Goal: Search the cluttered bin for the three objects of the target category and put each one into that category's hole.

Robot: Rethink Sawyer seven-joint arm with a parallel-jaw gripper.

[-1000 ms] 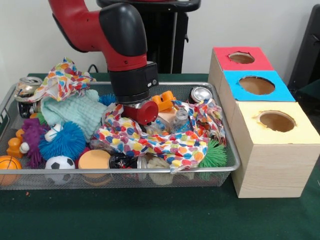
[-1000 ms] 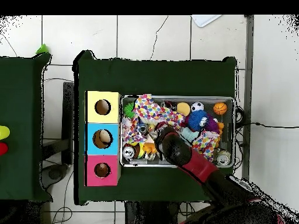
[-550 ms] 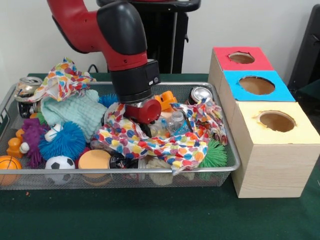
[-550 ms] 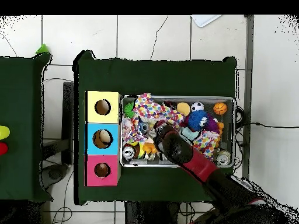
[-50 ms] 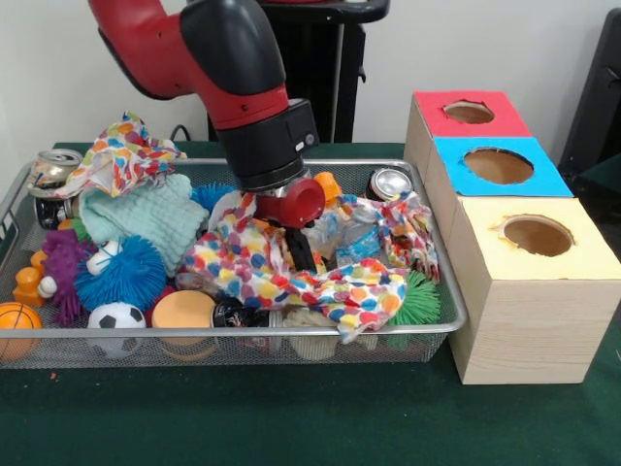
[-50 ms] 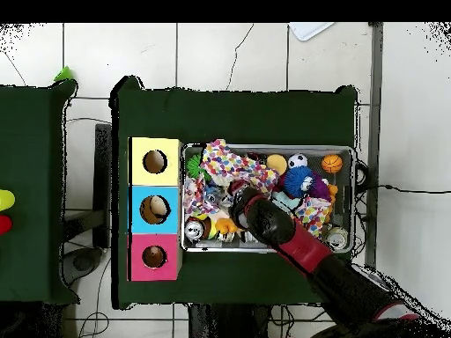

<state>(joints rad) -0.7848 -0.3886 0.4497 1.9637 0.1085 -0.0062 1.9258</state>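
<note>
My gripper (image 5: 297, 260) reaches down into the middle of the wire bin (image 5: 233, 333). It is shut beside a confetti-patterned cloth (image 5: 320, 286), which bunches up around the wrist. A clear plastic bottle (image 5: 351, 238) lies just right of it, half under the cloth. A second patterned cloth (image 5: 121, 146) and a mint cloth (image 5: 141, 218) lie at the bin's left. Three hole boxes stand right of the bin: red (image 5: 441, 121), blue (image 5: 543, 180), yellow (image 5: 582, 257). From overhead the arm (image 6: 282, 231) hides the gripper, and the cloth (image 6: 225, 165) spreads beside it.
Cans sit at the bin's back right (image 5: 389, 183) and far left (image 5: 50, 170). A blue spiky ball (image 5: 121, 274), soccer ball (image 5: 116, 317), basketball (image 5: 17, 320), orange disc (image 5: 181, 311) and green spiky ball (image 5: 417, 301) crowd the front.
The arm has risen and tilted rightward. The patterned cloth has shifted a little, and the bottle has shifted right.
</note>
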